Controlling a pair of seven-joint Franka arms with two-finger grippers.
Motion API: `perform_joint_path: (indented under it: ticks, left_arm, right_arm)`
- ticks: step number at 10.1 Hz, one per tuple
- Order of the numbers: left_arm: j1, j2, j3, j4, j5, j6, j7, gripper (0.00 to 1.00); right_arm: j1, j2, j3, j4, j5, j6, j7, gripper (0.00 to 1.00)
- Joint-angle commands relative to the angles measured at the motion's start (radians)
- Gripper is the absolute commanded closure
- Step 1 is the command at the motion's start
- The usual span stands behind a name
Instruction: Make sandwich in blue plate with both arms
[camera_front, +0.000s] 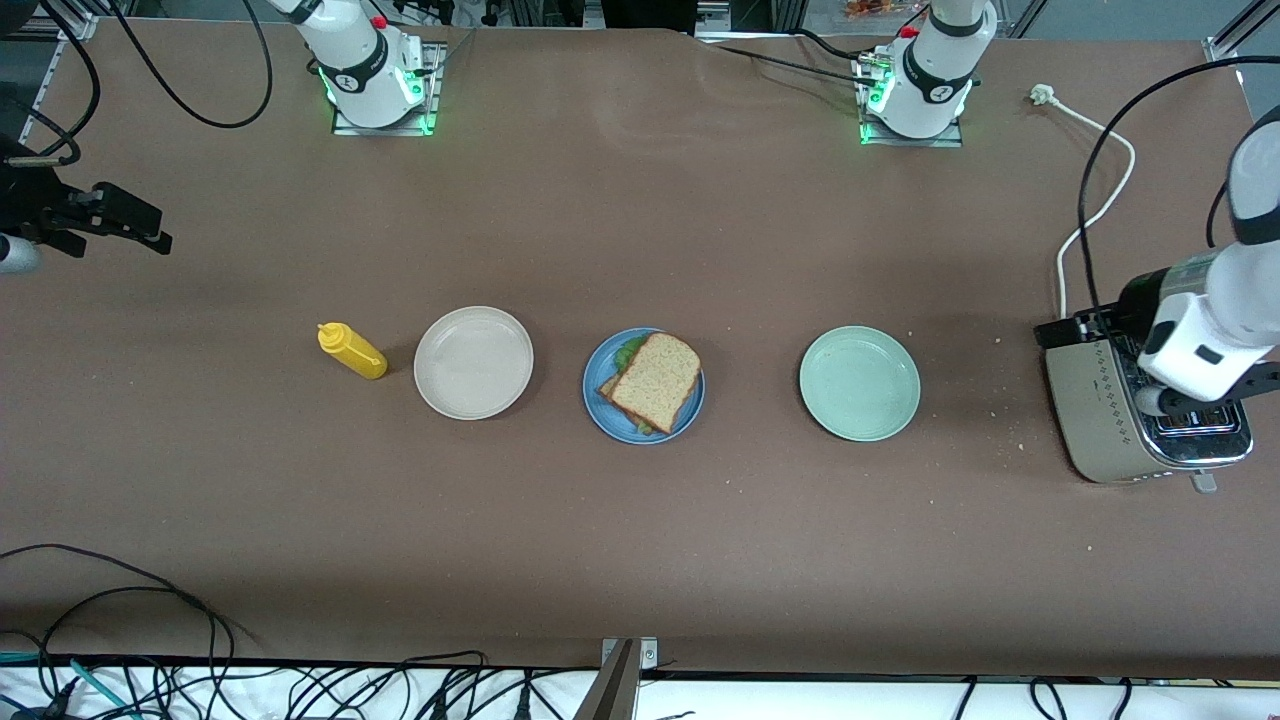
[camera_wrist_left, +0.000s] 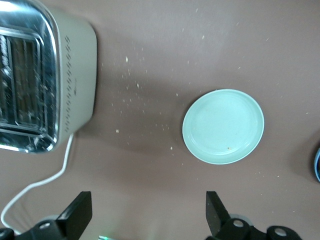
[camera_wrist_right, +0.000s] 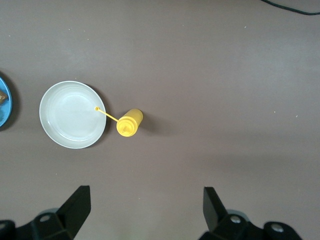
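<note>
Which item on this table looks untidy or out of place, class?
Crumbs lie scattered on the table between the toaster and the mint-green plate. The sandwich sits askew on the blue plate, its lettuce poking out. Nothing looks damaged.
</note>
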Motion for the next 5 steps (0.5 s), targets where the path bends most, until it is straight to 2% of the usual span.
perform_joint_path:
  ticks: [1, 2, 5]
  left_arm:
    - [0.029, 0.000, -0.011, 0.072, 0.021, 0.072, 0.087, 0.00]
    - [0.036, -0.002, -0.011, 0.067, 0.024, 0.119, 0.098, 0.00]
    - [0.037, -0.003, -0.011, 0.066, 0.031, 0.113, 0.191, 0.00]
  right_arm:
    - [-0.008, 0.014, 0.000, 0.040, -0.028, -0.014, -0.004, 0.00]
    - [-0.008, 0.014, -0.001, 0.055, -0.028, -0.015, -0.004, 0.00]
    - [-0.008, 0.009, -0.001, 0.060, -0.031, -0.017, -0.002, 0.00]
